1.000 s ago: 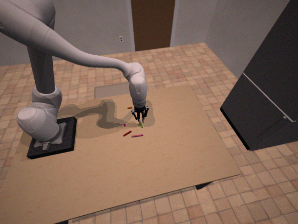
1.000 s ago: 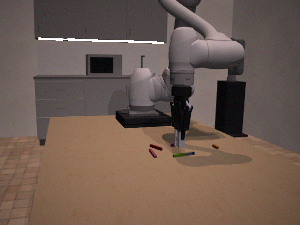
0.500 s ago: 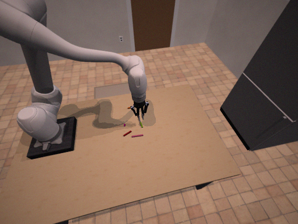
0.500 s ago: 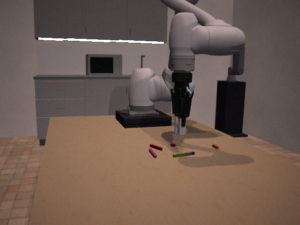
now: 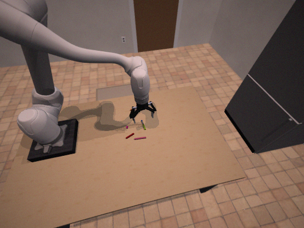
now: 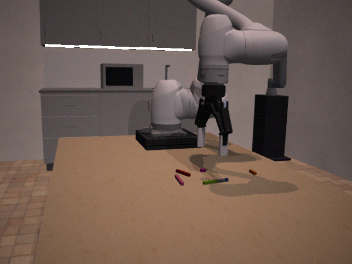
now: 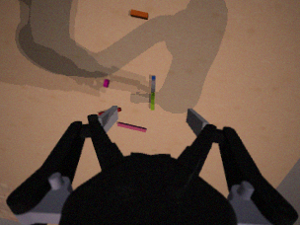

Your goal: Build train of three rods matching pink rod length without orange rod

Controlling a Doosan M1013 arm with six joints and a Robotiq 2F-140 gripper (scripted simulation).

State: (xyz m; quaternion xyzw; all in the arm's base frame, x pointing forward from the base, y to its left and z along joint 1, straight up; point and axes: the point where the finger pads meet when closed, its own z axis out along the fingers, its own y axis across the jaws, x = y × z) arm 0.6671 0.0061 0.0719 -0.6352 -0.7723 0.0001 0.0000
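Train looks assembled: lime rod (image 6: 210,181), grey rod (image 6: 221,180) and blue rod (image 6: 227,179) lie flat in one line, which adds up to the pink length. It sits mid-table, nearer the far edge than the near one as the exterior camera sees it. Gripper (image 6: 212,145) hangs above the table, jaws spread wide and holding nothing, no contact with any rod visible. Step in hand, as I judge it: release is done, retreat is what's left. Next move calls for lifting the arm straight up and away without sweeping the fingers through the line. Joints look tight from the wrist view, lime rod (image 7: 152,101) to blue rod (image 7: 153,78) reads straight, but resolution is too coarse to confirm the gap and offset tolerances. Spare rods: pink rod (image 6: 179,180) and red rod (image 6: 183,172) lie toward the left edge of that view, magenta rod (image 6: 203,170) just behind the train, orange rod (image 6: 253,172) off toward the top edge. All appear apart from the train; pink is the nearest to the lime end, so that clearance is the one I'd check.
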